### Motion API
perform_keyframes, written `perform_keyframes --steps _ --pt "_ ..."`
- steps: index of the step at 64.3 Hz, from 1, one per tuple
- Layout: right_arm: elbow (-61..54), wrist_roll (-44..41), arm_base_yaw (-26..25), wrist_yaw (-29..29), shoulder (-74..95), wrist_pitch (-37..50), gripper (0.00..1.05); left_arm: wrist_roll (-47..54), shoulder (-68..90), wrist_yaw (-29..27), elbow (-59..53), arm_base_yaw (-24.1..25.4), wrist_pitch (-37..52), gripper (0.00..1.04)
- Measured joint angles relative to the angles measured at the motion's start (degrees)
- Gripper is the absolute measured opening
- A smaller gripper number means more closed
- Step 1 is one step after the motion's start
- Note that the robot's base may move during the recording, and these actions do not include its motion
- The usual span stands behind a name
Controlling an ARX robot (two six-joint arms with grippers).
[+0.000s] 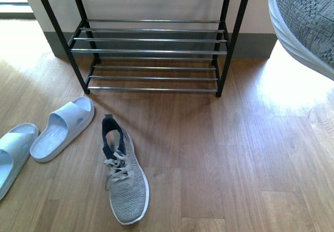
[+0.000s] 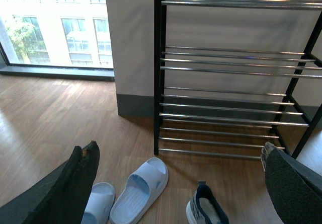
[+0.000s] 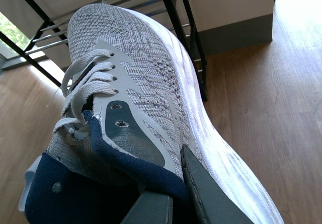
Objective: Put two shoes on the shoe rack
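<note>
Grey sneaker point(image 3: 151, 83) is clamped in my right gripper point(image 3: 173, 194), raised at two o'clock of the shoe rack point(image 1: 151, 50). No shoe is on its rods yet. The second sneaker point(image 1: 124, 185) lies on the floor at seven o'clock, and my left gripper point(image 2: 178, 152) hangs wide and holds nothing.

Setting: indoor residential space, most likely a home entryway. Evidence: wood-plank floor point(image 1: 235, 164); a low shoe rack point(image 1: 151, 39) with black side frames and silver rods, standing against a plain pale wall point(image 2: 133, 32) with a grey skirting board point(image 2: 135, 105); a pair of light-blue slides point(image 1: 62, 127) and a grey knit sneaker point(image 1: 124, 180) lying loose on the boards. A floor-level window point(image 2: 55, 27) admits daylight and shows a multi-storey building point(image 2: 80, 38) and a tree point(image 2: 20, 38) outside.
</note>
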Motion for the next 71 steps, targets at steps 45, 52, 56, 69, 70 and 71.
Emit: perform_keyframes --steps 45,52,56,69,70,71 --pt "0.0 0.0 0.0 -0.7 0.0 0.0 0.01 100.2 102.2 16.8 36.3 8.8 16.3 0.95" --pt "0.0 0.0 0.0 -0.7 0.0 0.0 0.01 121.2 119.2 13.2 46.8 8.3 10.2 0.95" --pt "0.0 0.0 0.0 -0.7 0.0 0.0 0.01 121.2 125.6 12.8 50.7 7.8 9.4 0.95" --pt "0.0 0.0 0.0 -0.7 0.0 0.0 0.01 121.0 131.1 12.8 52.8 7.0 9.4 0.95" --pt "0.0 0.0 0.0 -0.7 0.0 0.0 0.01 121.0 131.1 12.8 52.8 7.0 9.4 0.95" --pt "0.0 0.0 0.0 -0.7 0.0 0.0 0.01 121.0 131.1 12.8 52.8 7.0 9.4 0.95"
